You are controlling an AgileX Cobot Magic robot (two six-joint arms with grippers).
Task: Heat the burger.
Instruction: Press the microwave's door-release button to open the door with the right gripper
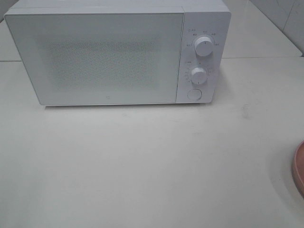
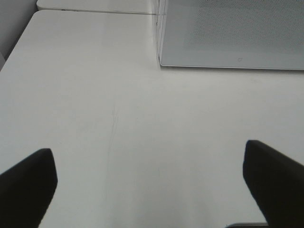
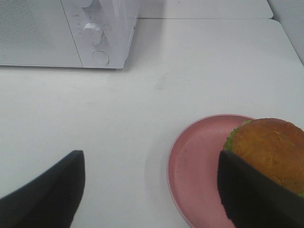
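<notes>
The burger (image 3: 270,149), golden-brown bun over green lettuce, rests on a pink plate (image 3: 197,166) in the right wrist view; one dark finger partly covers it. My right gripper (image 3: 149,190) is open above the table, with the plate's near side between its fingers. In the exterior high view only the plate's rim (image 1: 298,166) shows at the right edge, and the burger and both arms are out of frame. My left gripper (image 2: 149,180) stands open over bare table in front of the white microwave (image 1: 118,54), whose door is shut.
The microwave has two round knobs (image 1: 203,47) (image 1: 198,74) and a round button (image 1: 194,94) on its right panel. A white tabletop (image 1: 142,166) stretches in front of it. A seam between tables runs behind the microwave.
</notes>
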